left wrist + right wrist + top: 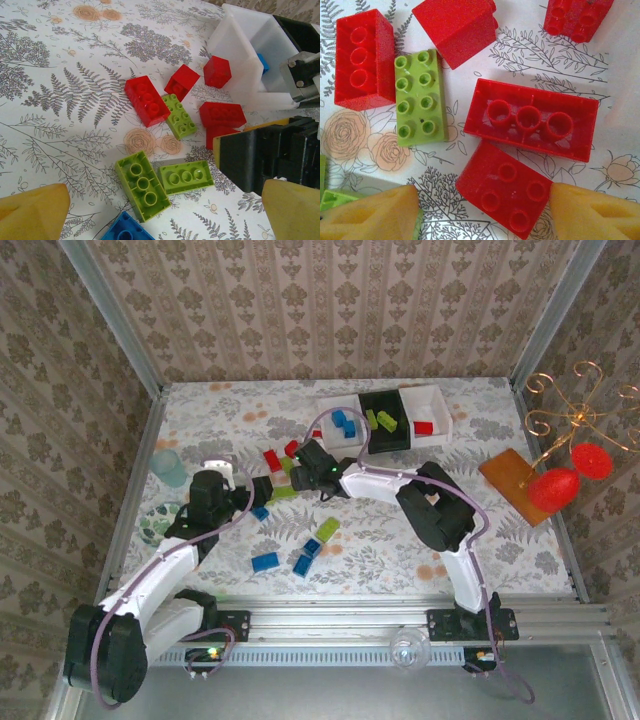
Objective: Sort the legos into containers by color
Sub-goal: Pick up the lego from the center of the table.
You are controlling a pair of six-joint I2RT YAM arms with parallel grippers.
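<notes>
In the right wrist view my right gripper [482,215] is open around a red brick [502,192] lying studs-up. Its right fingertip [595,215] touches the brick's corner and the left one stays apart. More red bricks [532,120] and a lime brick [420,97] lie beyond. My left gripper [162,212] is open above two upturned lime bricks [142,185] and a blue one [122,230]. From above, both grippers, left [265,490] and right [300,465], meet over the central pile. The joined trays hold blue bricks in the left white one [322,420], lime in the black [400,435], red in the right white [445,418].
Blue bricks [265,561] and a lime one [327,530] lie nearer the front edge. A teal cup [170,465] and a patterned dish [155,523] sit at the left. An orange block [515,485] and red ornaments [555,488] stand at the right.
</notes>
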